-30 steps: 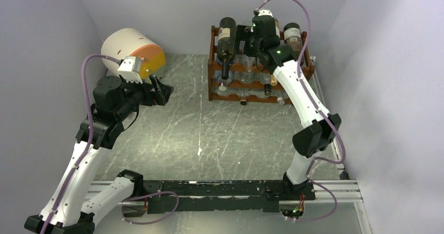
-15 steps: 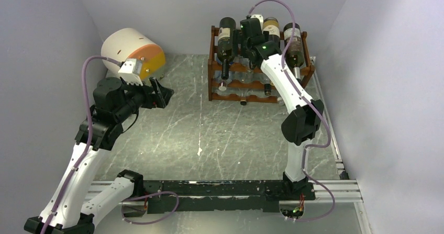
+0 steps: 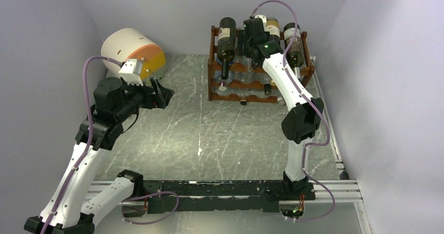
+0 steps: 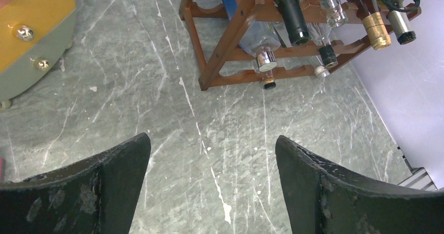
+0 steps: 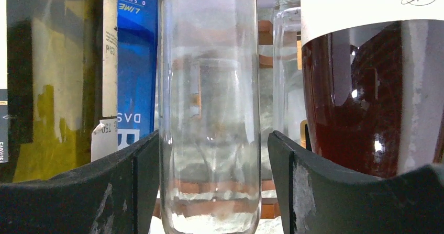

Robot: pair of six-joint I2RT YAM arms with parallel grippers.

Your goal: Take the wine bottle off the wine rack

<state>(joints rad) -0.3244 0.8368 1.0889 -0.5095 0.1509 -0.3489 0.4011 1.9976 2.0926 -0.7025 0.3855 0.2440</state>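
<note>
The dark reddish-brown wine rack (image 3: 213, 82) stands at the back of the table, with bottles lying in its tiers. My right gripper (image 3: 250, 34) is at its top row. In the right wrist view its jaws (image 5: 212, 140) straddle a clear glass wine bottle (image 5: 209, 87). The left finger (image 5: 141, 171) touches the glass and the right finger (image 5: 288, 166) stands a sliver off it. A dark green bottle (image 5: 47, 87) lies to its left and a dark red one (image 5: 366, 98) to its right. My left gripper (image 3: 162, 90) hangs open over the table, well left of the rack (image 4: 220, 51).
A white drum with an orange face (image 3: 131, 51) lies at the back left, close behind my left gripper. Grey walls close in the table on three sides. A metal rail (image 3: 324, 103) runs along the table's right edge beside the rack.
The right arm pushed forward onto the rack's top row, and its jaws have narrowed around the clear bottle. The left arm has not moved.
</note>
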